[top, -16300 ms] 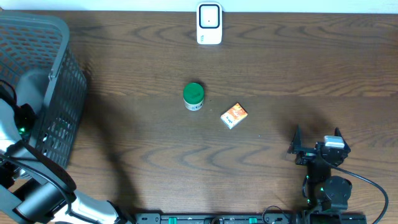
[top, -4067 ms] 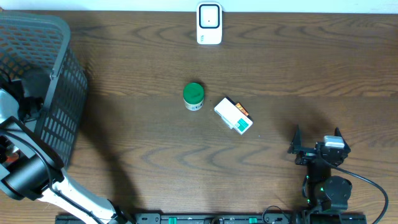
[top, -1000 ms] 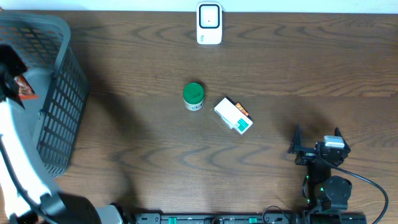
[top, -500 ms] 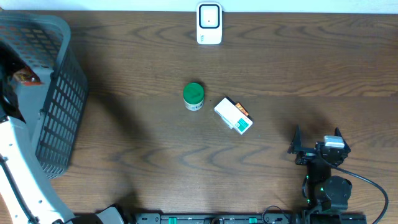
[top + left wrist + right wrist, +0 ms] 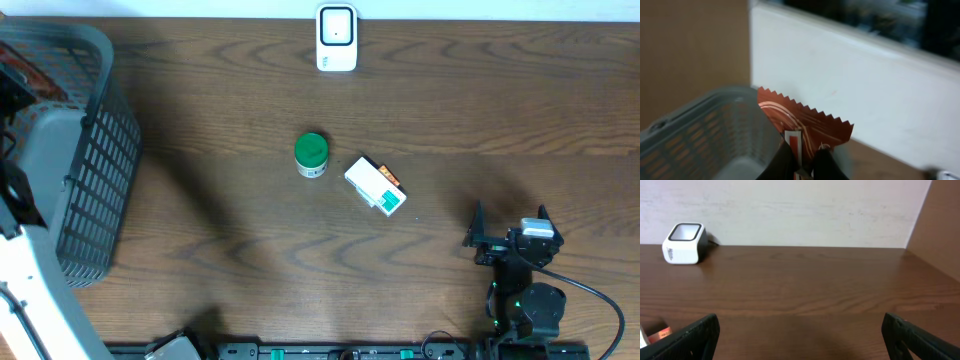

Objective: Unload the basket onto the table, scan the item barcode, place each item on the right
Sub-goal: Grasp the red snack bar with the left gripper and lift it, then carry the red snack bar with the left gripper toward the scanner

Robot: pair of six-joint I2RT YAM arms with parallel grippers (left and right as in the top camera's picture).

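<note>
Closest in, the left gripper [image 5: 805,164] is seen shut on a brown foil sachet [image 5: 802,122], pinched low between the fingertips; the zigzag top edge stands free above. The sachet is held over the grey mesh basket [image 5: 700,125] at the table's left end, near its rim. Motion blur is noted in the left wrist view. No barcode can be made out on the visible face; a pale mark near the fingers is too blurred to read.

Right gripper [image 5: 510,218] is parked at the near right, jaws spread wide, nothing held.

Mid-table, a green-lidded jar [image 5: 311,154] and a white box [image 5: 375,186] are found just beside each other, not touching. Farthest back, the white barcode scanner [image 5: 337,38] is set at the table's [image 5: 500,110] rear edge, well apart from the sachet.

Risks, as judged:
- Slip: only a small strip of slick foil is gripped; a fast swing could shake it loose.
- Snag: the basket rim could be caught on the way out.
- Failed read: the code may be turned away from the scanner window, or the foil may be creased.
- Collision: the jar or box could be clipped if the carry is kept low.
</note>
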